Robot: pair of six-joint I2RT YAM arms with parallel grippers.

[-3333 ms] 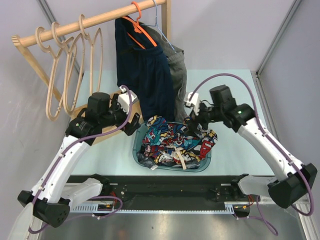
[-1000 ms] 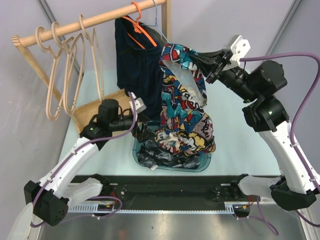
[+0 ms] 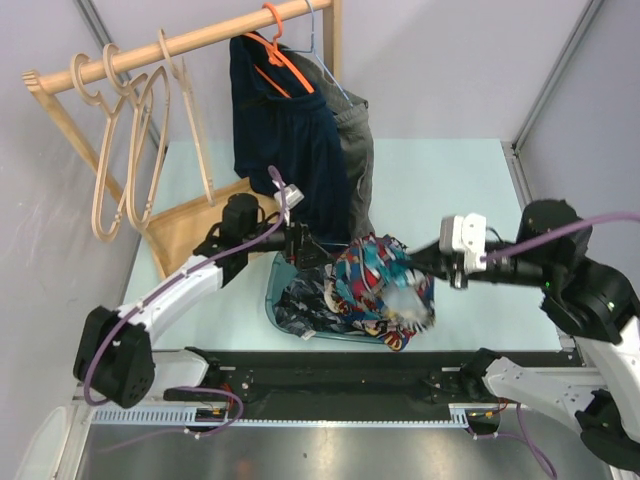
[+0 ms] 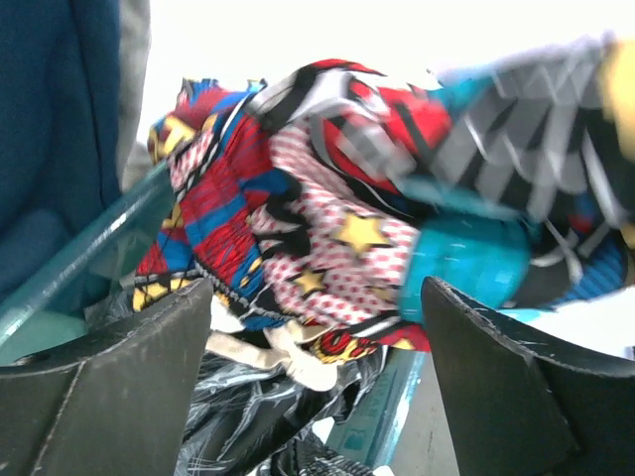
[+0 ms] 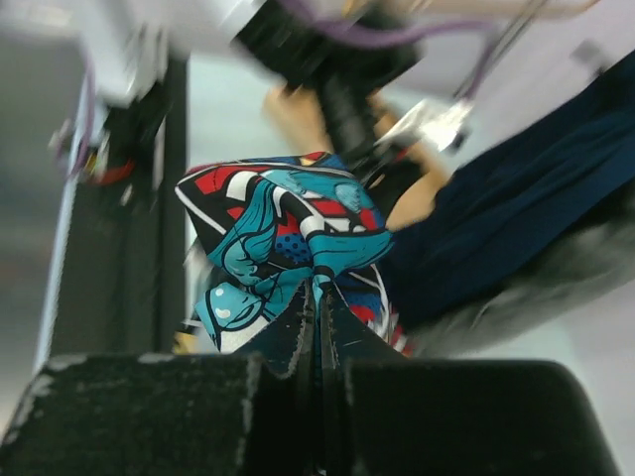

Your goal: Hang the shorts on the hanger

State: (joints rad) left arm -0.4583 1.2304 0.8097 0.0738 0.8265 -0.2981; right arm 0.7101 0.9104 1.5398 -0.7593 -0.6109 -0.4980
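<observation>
The comic-print shorts (image 3: 372, 290) hang bunched just above the teal basket (image 3: 272, 302). My right gripper (image 3: 408, 267) is shut on a fold of their fabric; in the right wrist view its jaws (image 5: 319, 302) pinch the blue and red cloth (image 5: 288, 233). My left gripper (image 3: 320, 254) is open at the left side of the bunch. In the left wrist view the shorts (image 4: 337, 188) fill much of the space ahead of its open jaws (image 4: 317, 332). Pale wooden hangers (image 3: 150, 125) hang on the rail at the far left, away from both grippers.
A navy garment (image 3: 285, 140) on an orange hanger (image 3: 280, 45) and a grey cloth (image 3: 355, 150) hang from the wooden rail (image 3: 190, 40) behind the basket. Dark patterned cloth (image 4: 248, 412) lies in the basket. A wooden board (image 3: 185, 235) lies under my left arm.
My right gripper has swung the shorts down from up by the rail to low over the basket. My left gripper has reached right, up to the bunch.
</observation>
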